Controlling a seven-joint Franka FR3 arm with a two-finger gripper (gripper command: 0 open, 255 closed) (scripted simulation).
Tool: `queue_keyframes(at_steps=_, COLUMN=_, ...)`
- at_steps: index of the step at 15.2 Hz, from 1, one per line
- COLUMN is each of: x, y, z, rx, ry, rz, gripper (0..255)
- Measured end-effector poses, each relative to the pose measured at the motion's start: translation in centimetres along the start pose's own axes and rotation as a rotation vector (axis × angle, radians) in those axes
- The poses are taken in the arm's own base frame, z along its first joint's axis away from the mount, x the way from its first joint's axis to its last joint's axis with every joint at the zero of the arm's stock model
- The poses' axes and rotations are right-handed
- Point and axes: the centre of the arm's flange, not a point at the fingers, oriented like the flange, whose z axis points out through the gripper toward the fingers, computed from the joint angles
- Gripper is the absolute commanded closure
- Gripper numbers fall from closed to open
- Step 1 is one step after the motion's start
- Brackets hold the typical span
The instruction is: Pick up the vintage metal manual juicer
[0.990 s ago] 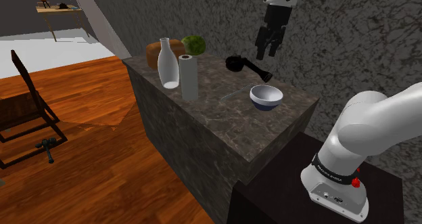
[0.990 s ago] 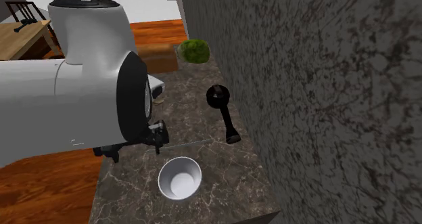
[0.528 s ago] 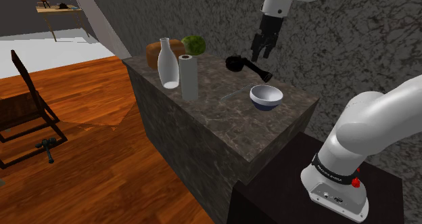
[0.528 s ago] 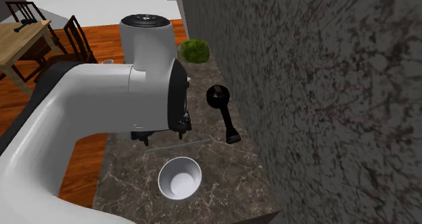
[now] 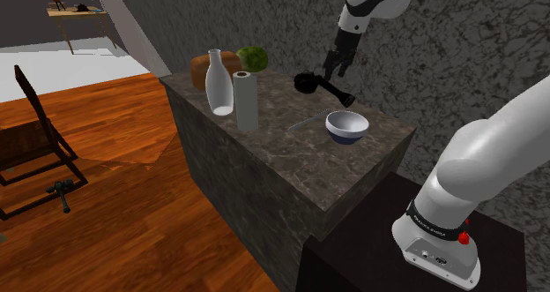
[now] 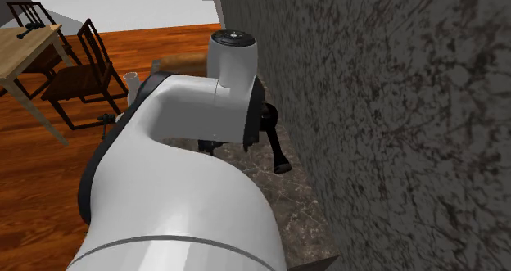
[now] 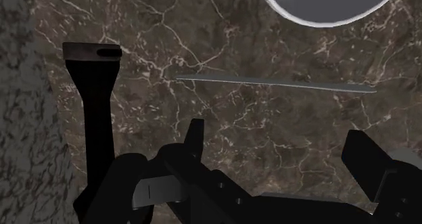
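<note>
A black juicer [image 5: 308, 84] with a round cup at one end and a long, thin handle is laid flat on the dark stone counter [image 5: 282, 153], close beside the rough grey wall [image 5: 432, 52]. The handle is ended by a wider flat tip.

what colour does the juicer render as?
Black. The juicer shows best in the wrist view, its long handle dark against the marbled top.

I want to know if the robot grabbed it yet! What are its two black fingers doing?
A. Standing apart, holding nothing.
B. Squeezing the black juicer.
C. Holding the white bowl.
A: in the wrist view the all-black two-finger gripper has its fingers apart over the dark marbled countertop, and the black long-handled manual juicer lies off to one side, not between them.
</note>
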Motion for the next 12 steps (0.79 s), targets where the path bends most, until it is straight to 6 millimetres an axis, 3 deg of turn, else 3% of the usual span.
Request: queue_keyframes(at_steps=12, x=7.7, y=11.1, z=5.3, rx=-0.024, ry=0.097, rz=0.025, gripper=0)
